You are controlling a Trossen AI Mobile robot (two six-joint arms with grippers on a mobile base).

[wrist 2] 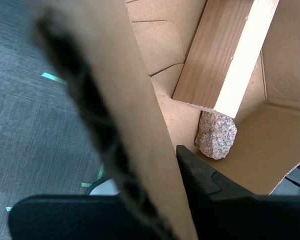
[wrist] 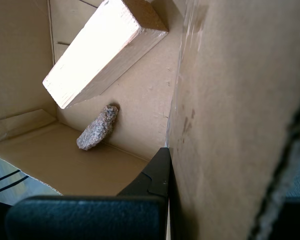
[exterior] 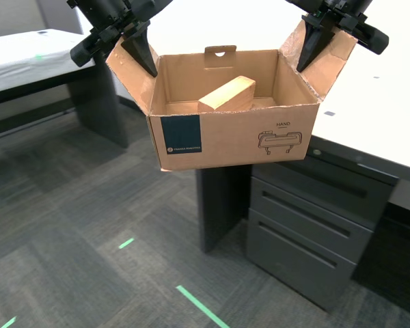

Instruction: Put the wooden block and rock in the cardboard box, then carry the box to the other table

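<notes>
The cardboard box (exterior: 225, 140) hangs in the air, held by both side flaps, just off the desk's edge. My second gripper (exterior: 133, 44) (wrist 2: 165, 165) is shut on the flap at the exterior view's left. My first gripper (exterior: 314, 44) (wrist: 177, 170) is shut on the flap at the exterior view's right. Inside, the wooden block (exterior: 227, 94) (wrist 2: 220, 55) (wrist: 102, 50) lies tilted. The rock (wrist 2: 216, 135) (wrist: 97, 128) sits on the box floor under the block's lower end and is hidden in the exterior view. The other table (exterior: 20, 61) stands at the exterior view's far left.
An off-white desk (exterior: 369, 102) with dark drawers (exterior: 307, 225) stands at the exterior view's right, partly under the box. Grey carpet with green tape marks (exterior: 201, 306) lies below. A dark table leg (exterior: 99, 102) stands between the two tables.
</notes>
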